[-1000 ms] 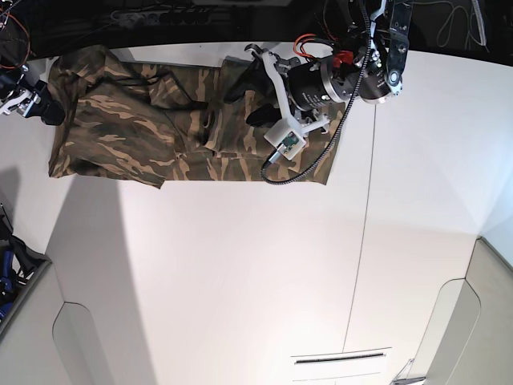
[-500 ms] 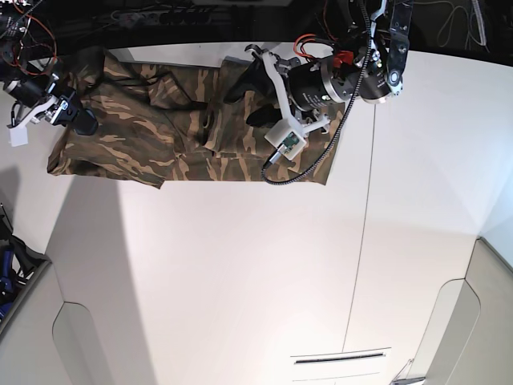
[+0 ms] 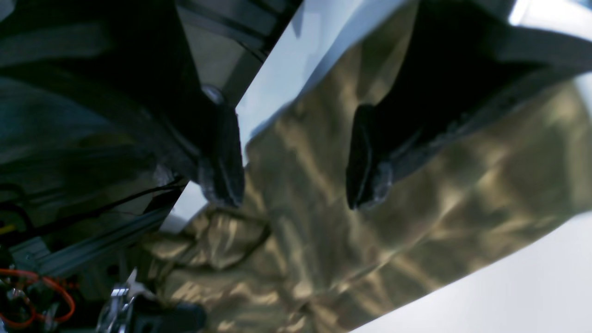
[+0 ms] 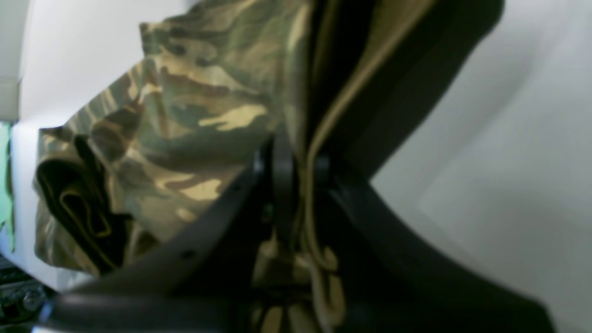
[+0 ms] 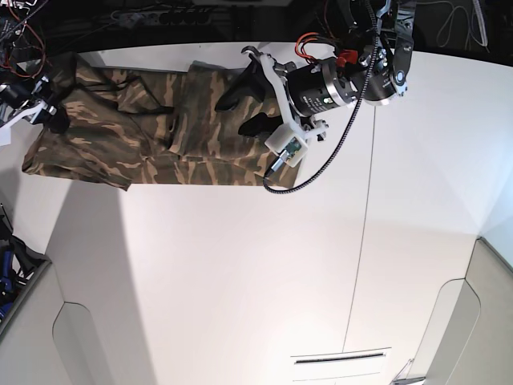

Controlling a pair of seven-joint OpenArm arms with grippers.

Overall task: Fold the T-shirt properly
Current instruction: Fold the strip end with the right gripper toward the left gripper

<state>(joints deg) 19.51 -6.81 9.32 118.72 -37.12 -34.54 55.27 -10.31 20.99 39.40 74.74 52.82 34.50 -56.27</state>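
A: T-shirt [image 5: 152, 152] status?

B: Camouflage cloth in olive, brown and tan streaks, stretched in a long wrinkled band along the far side of the table [image 5: 240, 281]. One end sits pinched between the closed jaws of the right gripper [image 4: 296, 185]; a folded edge with tan lining bunches just beside them.

A: Other end?

B: It lies under the left gripper [image 3: 296, 175], whose fingers stand apart above the rumpled cloth.
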